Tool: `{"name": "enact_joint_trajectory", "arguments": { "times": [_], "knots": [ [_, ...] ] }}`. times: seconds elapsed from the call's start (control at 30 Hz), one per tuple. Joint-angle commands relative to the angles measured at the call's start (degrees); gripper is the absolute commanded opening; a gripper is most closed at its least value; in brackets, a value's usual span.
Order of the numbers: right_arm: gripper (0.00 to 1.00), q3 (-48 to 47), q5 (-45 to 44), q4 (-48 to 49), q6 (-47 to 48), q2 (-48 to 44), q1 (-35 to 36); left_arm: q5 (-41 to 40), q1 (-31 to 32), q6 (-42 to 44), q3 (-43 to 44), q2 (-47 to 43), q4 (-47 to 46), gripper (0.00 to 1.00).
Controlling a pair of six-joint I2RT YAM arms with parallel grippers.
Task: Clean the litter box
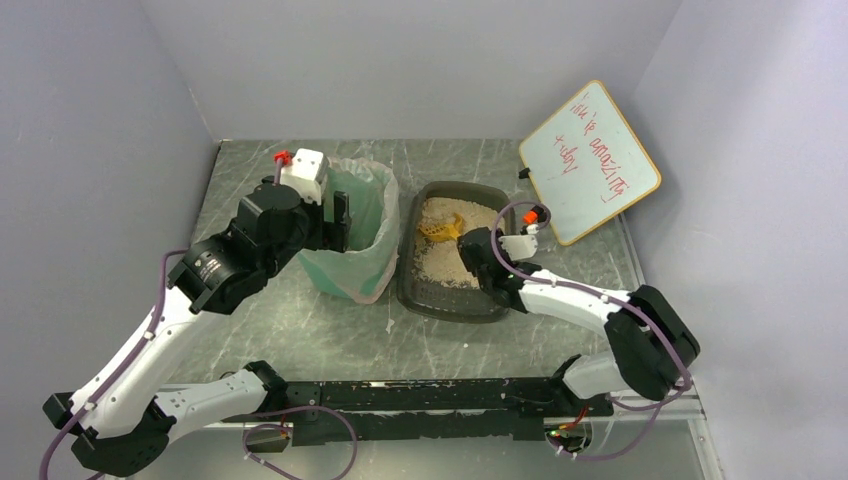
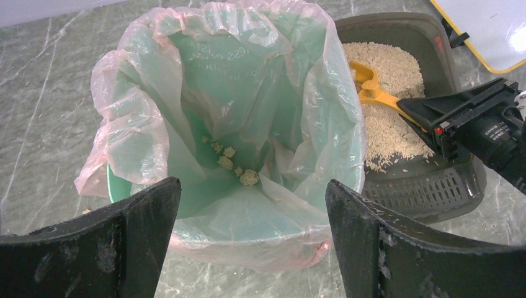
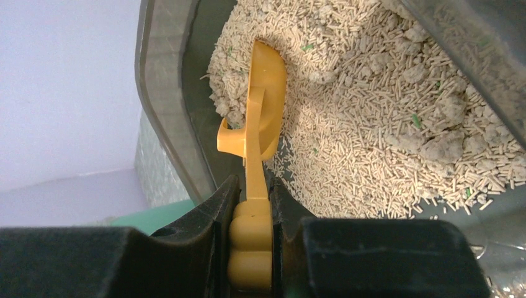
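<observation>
just beside litter box (image 1: 447, 303), red-scrawled whiteboard (image 1: 590, 165)

The litter box (image 1: 450, 303) is dark grey, its litter (image 1: 452, 262) beige with green flecks, the scoop (image 1: 440, 232) yellow-orange, the bin (image 2: 114, 184) mint green under a clear pinkish bag (image 2: 130, 93) — the counter (image 1: 300, 330) grey-green with pale marble veining, the whiteboard (image 1: 590, 165) white with red writing and a tan frame.
</observation>
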State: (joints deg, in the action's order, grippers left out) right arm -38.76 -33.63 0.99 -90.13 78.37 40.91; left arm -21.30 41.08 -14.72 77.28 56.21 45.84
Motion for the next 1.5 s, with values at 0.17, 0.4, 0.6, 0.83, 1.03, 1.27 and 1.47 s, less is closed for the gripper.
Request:
{"name": "enact_joint_trajectory", "arguments": {
  "times": [0.17, 0.4, 0.6, 0.83, 1.03, 1.27, 1.47],
  "knots": [
    [0.0, 7.0, -4.1, 7.3, 1.4, 5.5, -1.4, -0.1, 0.2, -0.8, 2.5, -0.5, 1.1, 0.92],
    [0.0, 13.1, -1.9, 22.8, 7.5, 7.3, -1.5, 0.4, 0.2, -0.7, 3.2, -0.7, 1.7, 0.91],
    [0.0, 19.6, 2.1, 43.1, 14.5, 9.3, -2.2, 0.8, 0.2, -0.7, 3.4, -1.2, 2.0, 0.91],
    [0.0, 23.6, 5.6, 58.4, 17.1, 13.3, -2.9, 0.8, 0.2, -0.7, 4.3, -1.4, 3.0, 0.9],
    [0.0, 25.9, 7.1, 64.9, 18.1, 13.4, -3.3, 0.9, 0.2, -1.1, 3.7, -2.0, 2.9, 0.9],
    [0.0, 26.7, 6.7, 63.2, 18.4, 8.9, -3.4, 0.8, 0.2, -1.4, 3.9, -2.0, 3.1, 0.89],
    [0.0, 27.9, 6.1, 61.9, 18.4, 4.5, -3.4, 0.6, 0.2, -1.4, 4.6, -2.2, 3.4, 0.89]
  ]
}}
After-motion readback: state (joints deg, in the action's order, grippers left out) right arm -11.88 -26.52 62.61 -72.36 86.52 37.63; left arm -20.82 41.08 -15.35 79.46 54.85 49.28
